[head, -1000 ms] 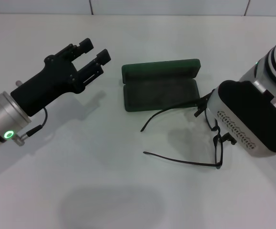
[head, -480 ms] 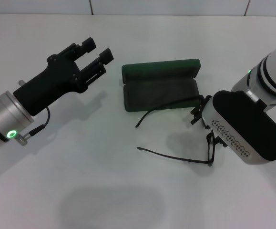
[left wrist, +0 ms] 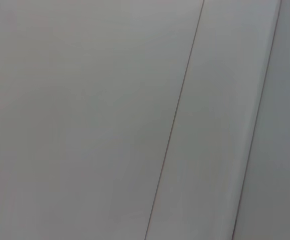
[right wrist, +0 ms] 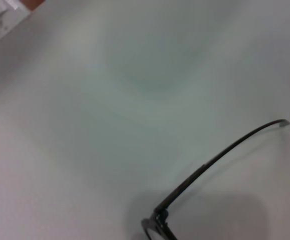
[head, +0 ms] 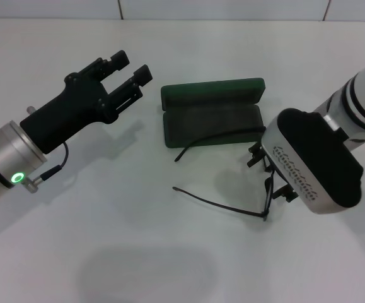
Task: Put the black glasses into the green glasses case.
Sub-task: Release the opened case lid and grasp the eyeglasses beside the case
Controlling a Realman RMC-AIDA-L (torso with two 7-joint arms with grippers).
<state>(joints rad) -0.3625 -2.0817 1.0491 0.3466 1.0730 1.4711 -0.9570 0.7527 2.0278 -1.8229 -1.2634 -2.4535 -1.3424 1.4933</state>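
Note:
The green glasses case (head: 212, 118) lies open at the table's middle back, its lid (head: 212, 92) raised behind the dark tray. The black glasses (head: 220, 202) lie just right of and nearer than the case, with my right gripper (head: 270, 177) part open at their front frame. One temple arm reaches over the case's near edge and the other points left over the table. The right wrist view shows one temple arm (right wrist: 220, 155) and its hinge above the white surface. My left gripper (head: 130, 68) hovers open to the left of the case, holding nothing.
The white table (head: 138, 252) meets a tiled wall along its back edge (head: 182, 19). The left wrist view shows only a pale surface with thin seams (left wrist: 177, 120). A white and red object (right wrist: 4, 12) sits at one corner of the right wrist view.
My right gripper has pushed the glasses to the left and slightly back, so the temple tips now lie further left. The left gripper has crept a little toward the case.

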